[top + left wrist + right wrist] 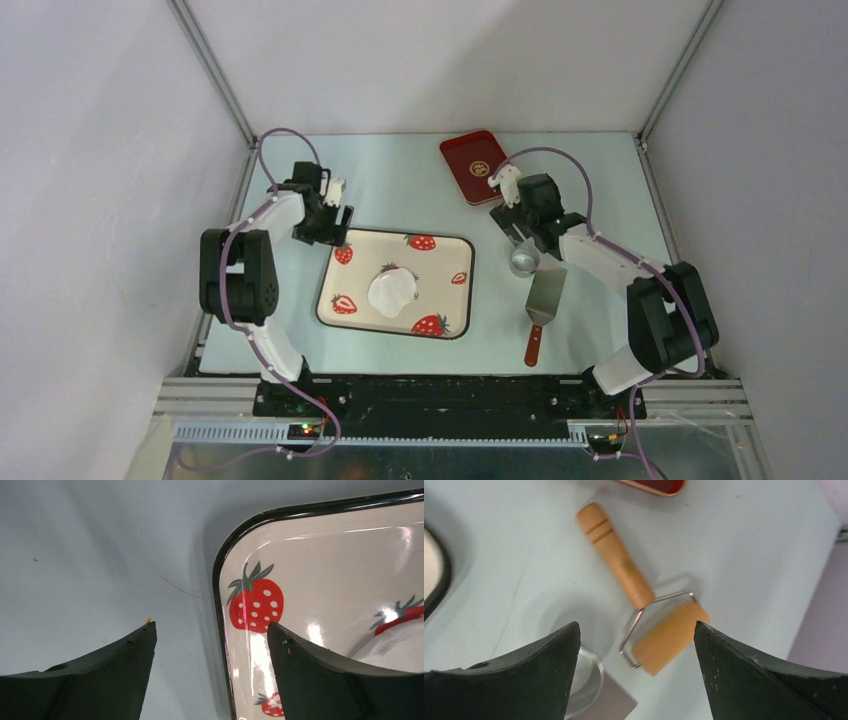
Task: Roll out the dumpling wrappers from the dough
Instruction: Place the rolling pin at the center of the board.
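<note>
Left claw: jaws apart, nothing between them; one finger over the pale blue table, the other over a corner of the strawberry tray. Right claw: jaws likewise apart, nothing gripped, directly above the wooden roller.

Remaining items, by size:

- Table: pale blue, plain, across the middle of the overhead view.
- Strawberry tray: cream, glossy, black rim, rounded corners, red strawberry prints; left of centre overhead.
- Red tray: smaller, set at a slant, upper centre overhead. Round gold emblem in its middle; lettering too small to read.
- Scraper: steel blade, red handle toward the bottom of the frame; right of centre overhead.
- Roller: light wood handle with two dark rings, short drum on a wire yoke, flat on the table at centre of the right wrist view.
- Dough: single matte white lump, smooth, rounded with an uneven outline, somewhat larger than one printed strawberry; in the middle of the strawberry tray, partly over one print.
- Cup: small, silvery, round; at the top edge of the scraper blade.
</note>
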{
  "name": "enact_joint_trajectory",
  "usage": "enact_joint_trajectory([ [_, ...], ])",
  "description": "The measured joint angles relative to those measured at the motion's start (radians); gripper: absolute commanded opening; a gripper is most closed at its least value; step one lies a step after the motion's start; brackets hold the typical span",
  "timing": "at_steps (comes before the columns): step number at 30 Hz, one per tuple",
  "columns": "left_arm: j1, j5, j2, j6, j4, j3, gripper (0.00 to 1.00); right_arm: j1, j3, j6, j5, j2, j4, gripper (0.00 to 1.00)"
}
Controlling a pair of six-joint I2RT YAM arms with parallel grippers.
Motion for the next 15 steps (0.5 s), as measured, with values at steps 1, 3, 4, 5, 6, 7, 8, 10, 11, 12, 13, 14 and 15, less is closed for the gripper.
enact_joint_trajectory([
  [1,-0.001,-0.003,0.008,-0.001,0.0,0.0,0.85,0.004,-0.012,-0.006,-0.031,-0.021,-0.022,0.85],
  [3,-0.002,-0.005,0.021,-0.003,0.0,0.0,0.85,0.013,-0.039,-0.018,-0.08,-0.06,-0.053,0.84],
  [4,-0.003,-0.004,0.028,-0.008,0.0,0.0,0.84,0.019,-0.055,-0.027,-0.105,-0.08,-0.071,0.83],
  [5,-0.003,-0.004,0.033,-0.01,0.0,0.0,0.84,0.026,-0.071,-0.035,-0.122,-0.097,-0.086,0.83],
  [6,-0.004,-0.003,0.036,-0.013,0.0,0.0,0.83,0.036,-0.089,-0.042,-0.136,-0.11,-0.097,0.82],
  [7,-0.005,-0.003,0.038,-0.015,0.0,0.0,0.82,0.05,-0.108,-0.048,-0.14,-0.118,-0.104,0.81],
  [8,-0.006,-0.003,0.039,-0.017,0.0,0.0,0.79,0.063,-0.124,-0.052,-0.145,-0.123,-0.108,0.8],
  [10,-0.011,-0.003,0.042,-0.019,0.0,0.0,0.75,0.094,-0.165,-0.059,-0.153,-0.127,-0.121,0.77],
  [11,-0.012,-0.003,0.044,-0.022,0.0,0.0,0.73,0.108,-0.184,-0.059,-0.158,-0.128,-0.129,0.77],
  [12,-0.014,-0.003,0.048,-0.026,0.0,0.0,0.7,0.117,-0.2,-0.06,-0.164,-0.128,-0.138,0.76],
  [13,-0.015,-0.004,0.053,-0.028,0.0,0.0,0.68,0.121,-0.215,-0.06,-0.17,-0.128,-0.148,0.76],
  [14,-0.017,-0.004,0.058,-0.034,0.0,0.0,0.63,0.121,-0.225,-0.06,-0.171,-0.129,-0.156,0.76],
  [15,-0.018,-0.005,0.065,-0.037,0.001,0.0,0.59,0.119,-0.234,-0.058,-0.171,-0.131,-0.161,0.76],
])
